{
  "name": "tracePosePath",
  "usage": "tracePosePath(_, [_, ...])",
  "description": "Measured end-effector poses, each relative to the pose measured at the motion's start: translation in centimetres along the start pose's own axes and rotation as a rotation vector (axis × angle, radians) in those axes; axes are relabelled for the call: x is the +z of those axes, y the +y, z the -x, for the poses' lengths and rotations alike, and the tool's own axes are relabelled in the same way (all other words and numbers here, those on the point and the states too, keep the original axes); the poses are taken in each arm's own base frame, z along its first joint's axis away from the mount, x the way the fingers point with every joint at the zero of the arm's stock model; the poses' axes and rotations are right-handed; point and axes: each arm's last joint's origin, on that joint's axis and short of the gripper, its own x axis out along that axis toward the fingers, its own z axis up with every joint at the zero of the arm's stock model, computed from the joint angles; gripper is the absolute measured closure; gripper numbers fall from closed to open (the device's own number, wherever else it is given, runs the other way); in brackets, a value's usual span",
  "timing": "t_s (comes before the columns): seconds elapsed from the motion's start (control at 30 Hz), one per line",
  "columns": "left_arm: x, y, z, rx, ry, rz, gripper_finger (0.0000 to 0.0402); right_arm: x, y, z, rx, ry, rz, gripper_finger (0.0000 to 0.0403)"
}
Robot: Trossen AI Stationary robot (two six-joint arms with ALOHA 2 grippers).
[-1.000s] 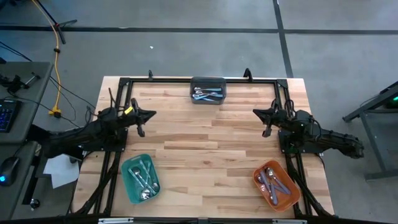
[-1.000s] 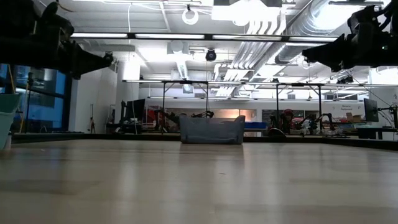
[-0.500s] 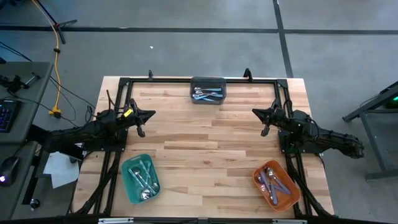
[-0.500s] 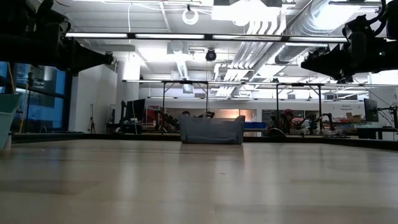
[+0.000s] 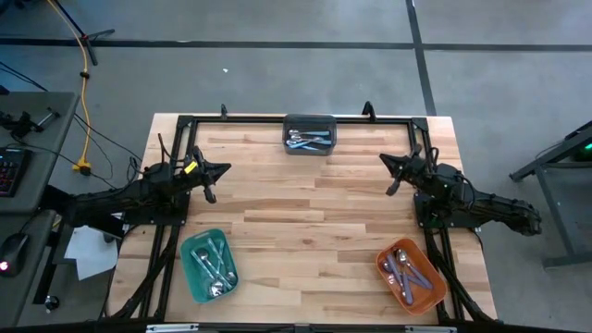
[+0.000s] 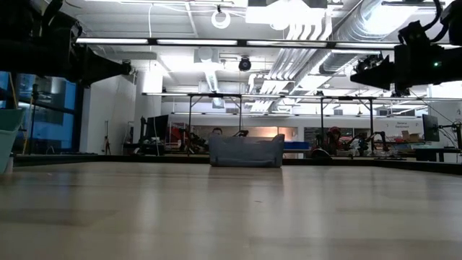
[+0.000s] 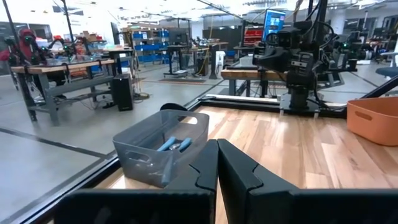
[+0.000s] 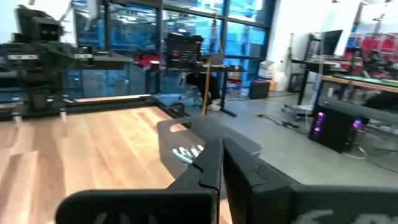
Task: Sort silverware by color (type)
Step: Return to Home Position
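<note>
- A wooden worktop is seen from above, with two dark arms reaching in, one from each side edge.
- All the silverware in view lies in three bins; none shows on the bare wood.
- A grey bin sits at the middle of the far edge. It holds blue-handled spoons, which lie roughly along that edge.
- A green bin sits near the near left corner. It holds silver spoons, whose length runs roughly from far edge to near edge.
- An orange bin sits near the near right corner and holds purple-handled spoons.
- The left pincer hangs above the left part of the worktop, pointing inward. The green bin lies from it toward the near edge, well apart.
- The right pincer hangs above the right part, mirroring the left. The orange bin lies from it toward the near edge, well apart.
- The grey bin lies between the two pincers toward the far edge, and neither arm is clearly nearer to it.
- In each wrist view that arm's two fingers meet with no gap between them. Both pincers are closed, hold nothing and touch nothing.
- The low view shows both arms raised well above the wood.
- Judged from this, the sorting looks complete, and the coming move only needs the arms to draw back with no spoon in the way.
</note>
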Motion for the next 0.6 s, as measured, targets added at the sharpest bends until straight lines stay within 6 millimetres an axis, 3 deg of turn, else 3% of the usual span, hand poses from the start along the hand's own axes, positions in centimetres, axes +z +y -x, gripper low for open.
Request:
tracePosePath(0.4, [-0.01,0.01,-0.02,0.001,0.002,0.015,0.0401,0.00,-0.10,-0.01,-0.035,0.002,-0.044,0.0403])
tracePosePath(0.6, [-0.01,0.00,-0.02,0.001,0.002,0.107,0.0401,-0.01,-0.10,-0.02,-0.034,0.003,-0.026,0.0403])
